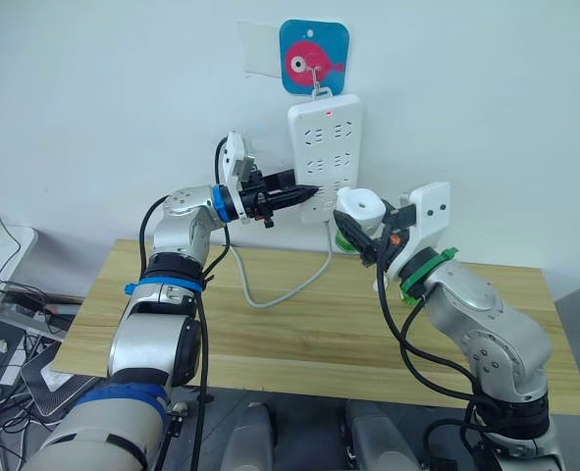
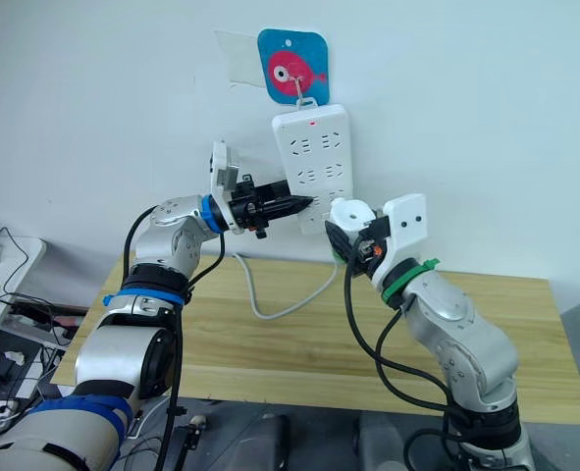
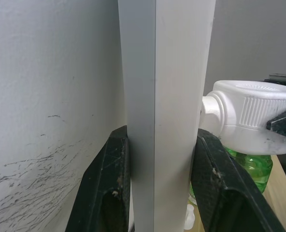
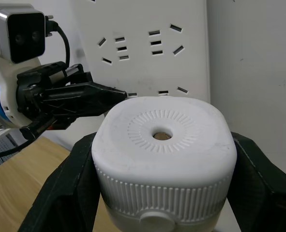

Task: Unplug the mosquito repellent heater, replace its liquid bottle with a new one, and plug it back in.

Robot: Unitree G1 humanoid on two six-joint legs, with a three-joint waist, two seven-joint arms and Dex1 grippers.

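Mosquito repellent heater [image 4: 162,154] upright, hole up

Silver arms, blue band on left wrist [image 1: 226,203], green band on right wrist [image 1: 428,269], black cables, white wrist cameras

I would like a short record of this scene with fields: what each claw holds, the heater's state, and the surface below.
left claw: shut on the edge of the power strip hanging on the wall
right claw: shut on the mosquito repellent heater, top hole facing the camera
heater state: at the strip's lower part; plugged or not, cannot tell
bottle: green, under the heater
surface: wooden table
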